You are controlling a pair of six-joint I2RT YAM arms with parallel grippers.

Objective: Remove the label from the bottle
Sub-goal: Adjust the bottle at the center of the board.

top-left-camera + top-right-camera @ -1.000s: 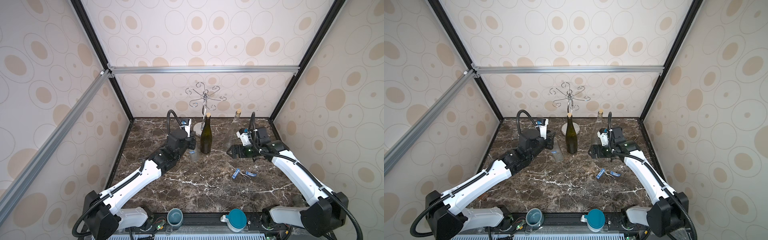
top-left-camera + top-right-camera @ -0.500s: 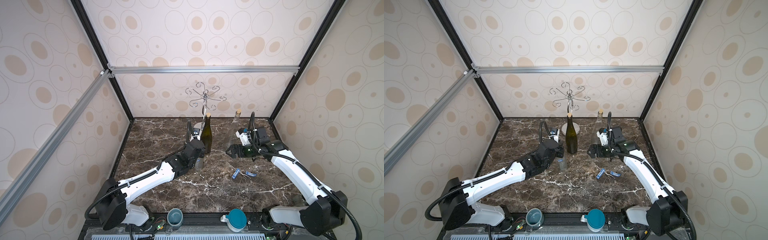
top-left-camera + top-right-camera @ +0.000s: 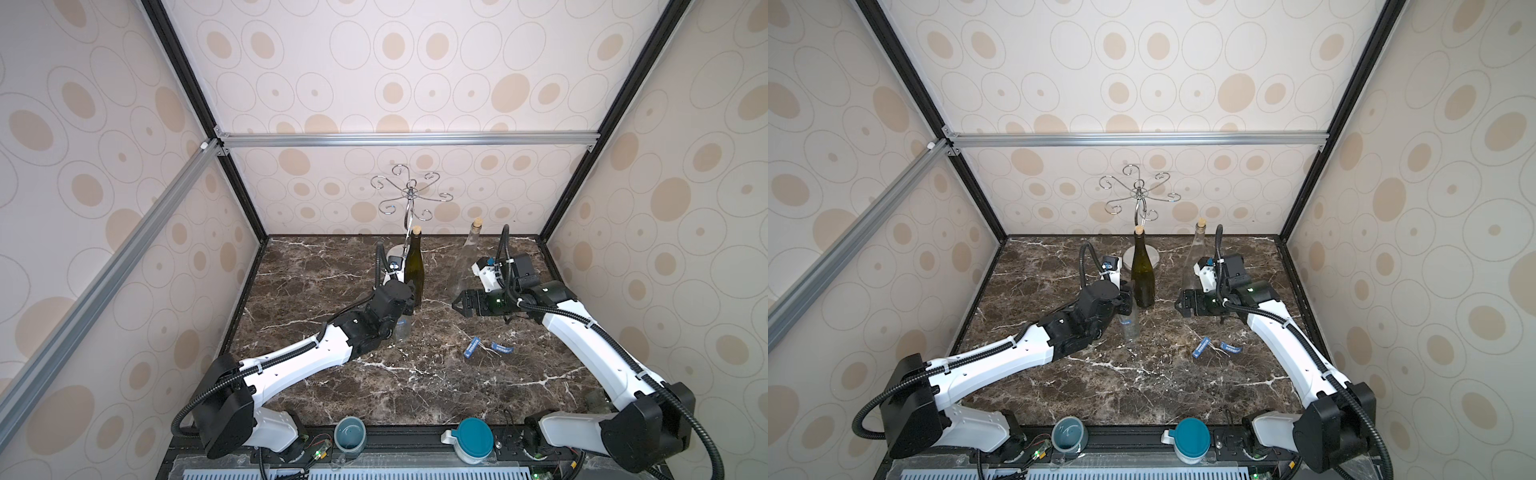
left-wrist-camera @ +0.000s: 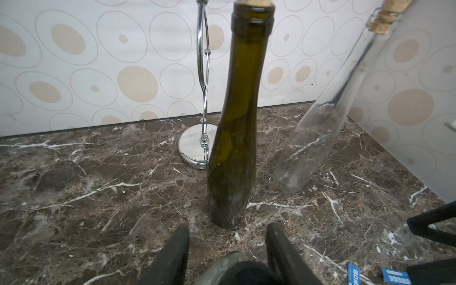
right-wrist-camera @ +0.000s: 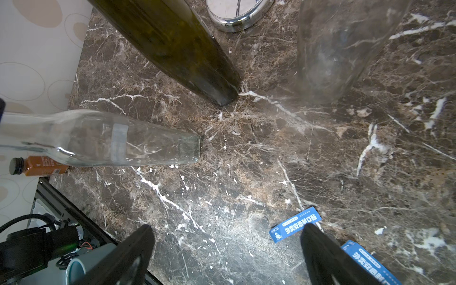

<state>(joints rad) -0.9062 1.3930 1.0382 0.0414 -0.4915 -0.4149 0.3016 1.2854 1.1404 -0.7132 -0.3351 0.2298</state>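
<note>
Axis: small clear bottle [image 3: 1130, 326] stands upright.
Nearer: left hand [image 4: 228, 227], parted astride its top; grip unclear.
Farther: right hand [image 5: 225, 229], wide, empty, facing its pale band [image 5: 119, 143].

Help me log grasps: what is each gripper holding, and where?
The right gripper holds nothing. The left gripper straddles the small clear bottle at its top, jaws apart; grip cannot be told.

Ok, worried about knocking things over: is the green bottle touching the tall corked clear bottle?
Apart. The left wrist view shows bare marble tabletop between the green bottle and the corked clear bottle.
</note>
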